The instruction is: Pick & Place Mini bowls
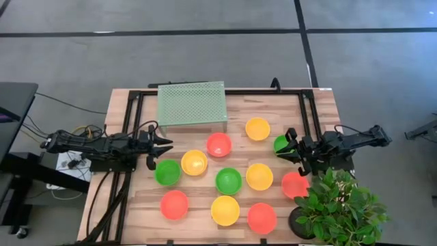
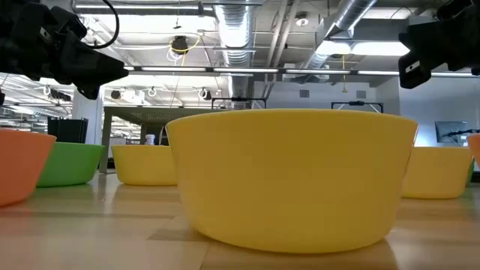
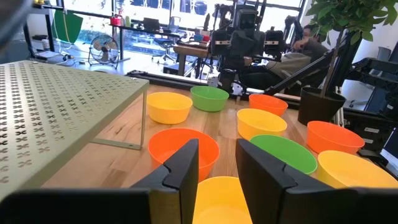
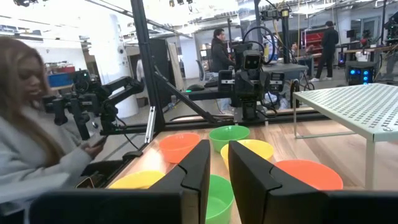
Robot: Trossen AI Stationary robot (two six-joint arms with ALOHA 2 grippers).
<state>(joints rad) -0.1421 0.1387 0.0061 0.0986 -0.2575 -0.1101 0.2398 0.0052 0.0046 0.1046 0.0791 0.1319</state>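
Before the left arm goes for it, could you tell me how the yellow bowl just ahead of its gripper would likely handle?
The yellow bowl looks like thin, glossy plastic, so probably light and somewhat slippery between the left gripper fingers. Its wide, flat base suggests it would slide on the wooden table rather than tip. It appears rigid, unlikely to flop.
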